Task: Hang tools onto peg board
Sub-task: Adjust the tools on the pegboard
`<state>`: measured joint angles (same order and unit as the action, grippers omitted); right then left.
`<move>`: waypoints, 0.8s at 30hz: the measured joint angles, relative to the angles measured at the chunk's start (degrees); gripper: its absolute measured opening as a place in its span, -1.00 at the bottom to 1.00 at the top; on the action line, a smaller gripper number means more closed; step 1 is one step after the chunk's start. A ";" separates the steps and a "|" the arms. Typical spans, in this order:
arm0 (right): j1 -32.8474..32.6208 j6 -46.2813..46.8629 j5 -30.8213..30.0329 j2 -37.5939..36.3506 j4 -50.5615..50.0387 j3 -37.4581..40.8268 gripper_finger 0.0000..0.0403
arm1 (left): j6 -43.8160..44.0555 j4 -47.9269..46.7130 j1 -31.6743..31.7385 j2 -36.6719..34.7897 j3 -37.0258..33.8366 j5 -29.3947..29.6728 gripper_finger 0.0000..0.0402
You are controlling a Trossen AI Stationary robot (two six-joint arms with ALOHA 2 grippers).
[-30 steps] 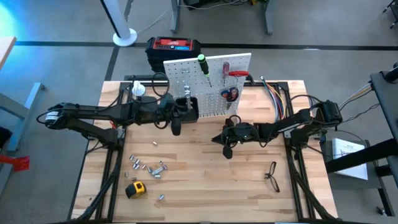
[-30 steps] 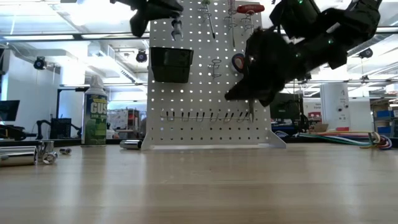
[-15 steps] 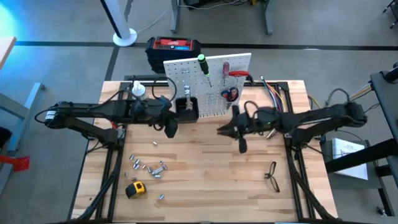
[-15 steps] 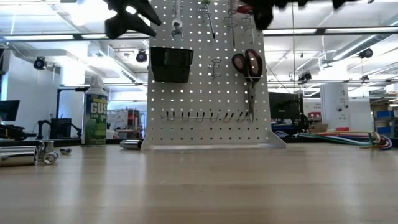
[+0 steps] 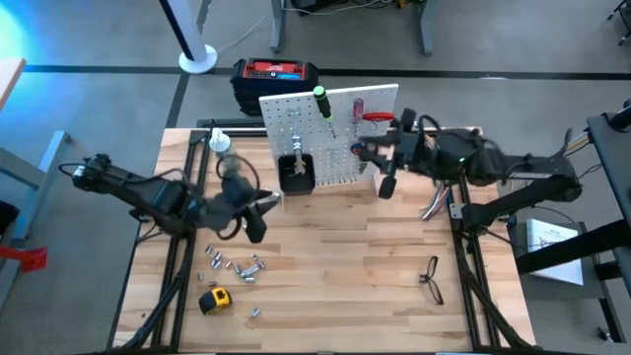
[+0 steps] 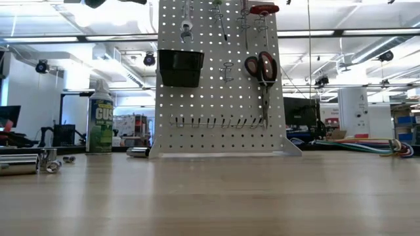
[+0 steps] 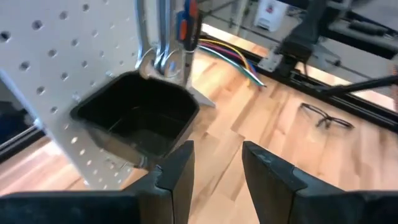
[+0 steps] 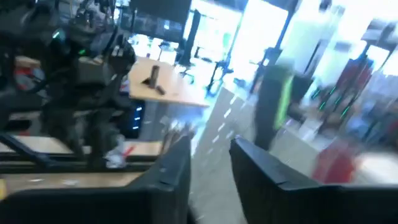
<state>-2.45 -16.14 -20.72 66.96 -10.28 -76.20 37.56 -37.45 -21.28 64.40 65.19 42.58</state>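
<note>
Between hangs: both grippers, left [image 5: 254,229] and right [image 5: 386,184], carry nothing, jaws slightly parted; the right one rises by the pegboard.

The counter [image 5: 325,286] is a light wooden plank surface on a black metal frame. The floor [image 5: 99,39] around it is grey, crossed by dark seam lines. A white stand base [image 5: 197,59] rests on the floor beyond the counter's far edge. In the low view, the room behind is a bright workshop with ceiling light strips [image 6: 341,33], white walls, a dark monitor [image 6: 9,117] and cluttered benches [image 6: 367,134].
</note>
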 joint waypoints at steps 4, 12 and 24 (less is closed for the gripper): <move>0.02 -13.25 -0.35 0.04 -1.78 -6.15 -0.27 | 5.23 -0.57 -3.48 0.99 -2.90 5.78 -0.38; 4.49 -9.32 -4.35 0.30 -3.20 -17.01 -0.07 | 11.28 1.64 -6.31 3.07 -9.49 8.76 -0.38; 21.82 2.69 24.17 14.98 -24.16 -34.55 0.05 | 12.98 4.06 -6.30 3.67 -11.66 5.76 -0.38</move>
<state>19.36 -13.45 3.45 81.94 -34.44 -110.76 50.54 -33.39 -27.59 68.07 53.53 48.34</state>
